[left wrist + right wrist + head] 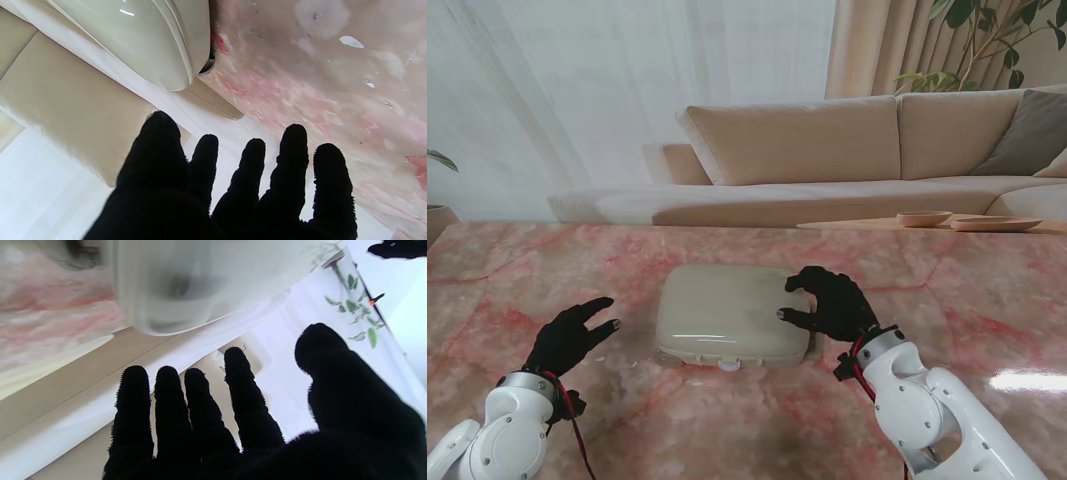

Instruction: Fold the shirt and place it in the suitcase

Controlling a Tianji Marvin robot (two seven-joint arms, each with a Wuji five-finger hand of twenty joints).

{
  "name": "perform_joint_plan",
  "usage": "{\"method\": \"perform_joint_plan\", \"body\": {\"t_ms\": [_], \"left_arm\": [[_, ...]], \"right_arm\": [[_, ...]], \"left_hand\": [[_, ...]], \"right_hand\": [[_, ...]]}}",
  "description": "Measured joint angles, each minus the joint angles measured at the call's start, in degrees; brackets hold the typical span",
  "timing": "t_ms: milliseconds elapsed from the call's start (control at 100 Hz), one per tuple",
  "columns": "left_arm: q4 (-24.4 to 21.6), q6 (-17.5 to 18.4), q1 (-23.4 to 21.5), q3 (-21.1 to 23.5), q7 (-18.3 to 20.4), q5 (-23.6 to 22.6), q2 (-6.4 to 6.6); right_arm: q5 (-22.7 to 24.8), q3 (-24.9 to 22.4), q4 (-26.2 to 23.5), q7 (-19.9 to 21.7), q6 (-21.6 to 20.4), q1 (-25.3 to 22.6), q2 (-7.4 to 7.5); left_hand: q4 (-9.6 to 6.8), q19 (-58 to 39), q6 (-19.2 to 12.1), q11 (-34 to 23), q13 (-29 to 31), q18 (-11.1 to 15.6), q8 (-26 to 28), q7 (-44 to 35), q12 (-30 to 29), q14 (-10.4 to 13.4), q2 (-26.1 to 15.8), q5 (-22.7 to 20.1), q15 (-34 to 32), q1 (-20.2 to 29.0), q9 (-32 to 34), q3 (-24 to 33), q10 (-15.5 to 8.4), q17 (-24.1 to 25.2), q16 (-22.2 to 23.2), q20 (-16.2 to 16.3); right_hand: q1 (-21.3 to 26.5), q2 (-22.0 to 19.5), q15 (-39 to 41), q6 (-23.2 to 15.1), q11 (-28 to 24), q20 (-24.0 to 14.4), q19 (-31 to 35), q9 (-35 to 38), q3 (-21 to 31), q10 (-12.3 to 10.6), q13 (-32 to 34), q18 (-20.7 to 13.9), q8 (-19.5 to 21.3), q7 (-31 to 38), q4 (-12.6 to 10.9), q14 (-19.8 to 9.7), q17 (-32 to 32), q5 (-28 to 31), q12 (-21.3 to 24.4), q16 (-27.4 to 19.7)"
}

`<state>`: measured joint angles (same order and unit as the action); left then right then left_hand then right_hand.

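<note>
Closed cream suitcase (732,315) lay just left of right hand (832,303), fingers spread over its right edge; left hand (572,335) empty, splayed, farther off.

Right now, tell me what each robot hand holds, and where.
Nothing. The left robot hand hangs open beside the closed suitcase; the right robot hand is spread at its right edge.

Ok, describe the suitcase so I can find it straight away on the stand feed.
Start at the pink marble table in front of the beige sofa. In its middle, between the two black-gloved hands, lies the suitcase, closed and flat, with the right hand at its right edge. It is a glossy, pale cream hard shell with rounded corners, the only case on the table.
</note>
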<state>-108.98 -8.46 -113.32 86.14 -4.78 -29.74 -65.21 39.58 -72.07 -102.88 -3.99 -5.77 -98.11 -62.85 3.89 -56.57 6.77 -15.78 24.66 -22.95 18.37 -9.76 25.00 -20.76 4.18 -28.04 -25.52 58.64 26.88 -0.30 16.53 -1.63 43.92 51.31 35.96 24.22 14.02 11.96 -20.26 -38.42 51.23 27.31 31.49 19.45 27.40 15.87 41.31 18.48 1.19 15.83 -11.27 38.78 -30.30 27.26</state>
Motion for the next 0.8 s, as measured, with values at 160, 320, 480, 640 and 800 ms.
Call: {"method": "perform_joint_plan", "body": {"t_ms": [160,320,480,640,800], "left_arm": [[-0.69,0.78,-0.09,-0.10,0.30,0.01,0.05],[-1.85,1.35,-0.59,-0.26,0.01,-0.48,0.06],[-3.19,2.24,-1.16,-0.41,-0.37,-0.99,0.06],[-4.68,3.06,-1.54,-0.43,0.38,-0.93,0.16],[-4.94,3.53,-0.90,-0.92,1.64,0.31,0.40]], "right_arm": [[0.28,4.33,0.05,-0.21,-1.53,2.12,0.26],[3.29,8.36,1.28,-0.81,-2.51,5.21,0.33],[2.96,11.53,3.18,-1.23,-2.38,7.78,0.26],[4.26,13.48,5.93,-1.23,-1.69,9.96,0.10],[5.13,13.87,7.84,-1.24,-1.55,11.00,0.07]], "left_hand": [[0.00,0.00,-0.70,0.00,0.22,0.00,0.29,-0.19,0.00,0.00,0.00,0.00,0.00,0.00,1.45,0.00,-0.01,-0.12,0.00,0.57],[0.00,0.01,-0.99,0.00,0.36,-0.02,0.56,-0.36,0.00,0.00,0.00,0.00,0.00,0.00,1.45,0.00,-0.02,-0.82,0.00,1.11],[0.00,-1.46,-1.59,0.00,1.76,-0.04,0.56,-0.84,0.00,-0.02,0.00,0.00,-0.61,0.00,3.51,0.00,-0.06,-2.07,0.27,1.92],[0.00,-2.04,-2.49,-0.01,3.10,-0.05,0.56,-0.93,0.00,-0.02,0.00,-0.08,-1.20,0.00,4.52,0.00,-0.11,-2.10,0.60,2.07],[0.00,-2.04,-2.81,-0.03,3.10,-0.05,0.56,-0.95,0.00,-0.02,0.00,-0.09,-1.28,0.00,5.74,0.00,-0.19,-2.10,0.93,2.07]], "right_hand": [[2.92,3.53,0.31,-0.04,-1.79,2.69,0.06,0.03,7.99,-0.74,2.01,-0.93,-0.01,0.00,-2.26,-0.82,-1.17,0.00,0.04,-0.54],[3.60,5.74,2.57,-0.16,-4.11,4.05,1.65,1.36,15.38,-1.36,2.73,-1.77,-0.01,0.07,-3.35,-1.29,-2.14,0.01,0.05,-0.54],[4.90,5.87,3.68,-0.91,-5.20,4.72,2.99,1.41,18.02,-1.41,2.73,-2.30,-0.01,0.08,-5.89,-1.33,-2.41,0.01,0.05,-0.54],[4.88,5.83,3.88,-1.60,-5.87,4.76,3.09,1.41,18.02,-1.42,2.73,-2.31,-0.01,0.12,-5.89,-1.34,-2.41,-1.90,0.05,-0.54],[4.88,5.60,4.33,-1.60,-5.89,4.77,3.37,1.28,18.03,-1.42,2.73,-5.50,-0.01,0.12,-5.90,-1.77,-0.84,-2.32,0.05,-0.54]]}}
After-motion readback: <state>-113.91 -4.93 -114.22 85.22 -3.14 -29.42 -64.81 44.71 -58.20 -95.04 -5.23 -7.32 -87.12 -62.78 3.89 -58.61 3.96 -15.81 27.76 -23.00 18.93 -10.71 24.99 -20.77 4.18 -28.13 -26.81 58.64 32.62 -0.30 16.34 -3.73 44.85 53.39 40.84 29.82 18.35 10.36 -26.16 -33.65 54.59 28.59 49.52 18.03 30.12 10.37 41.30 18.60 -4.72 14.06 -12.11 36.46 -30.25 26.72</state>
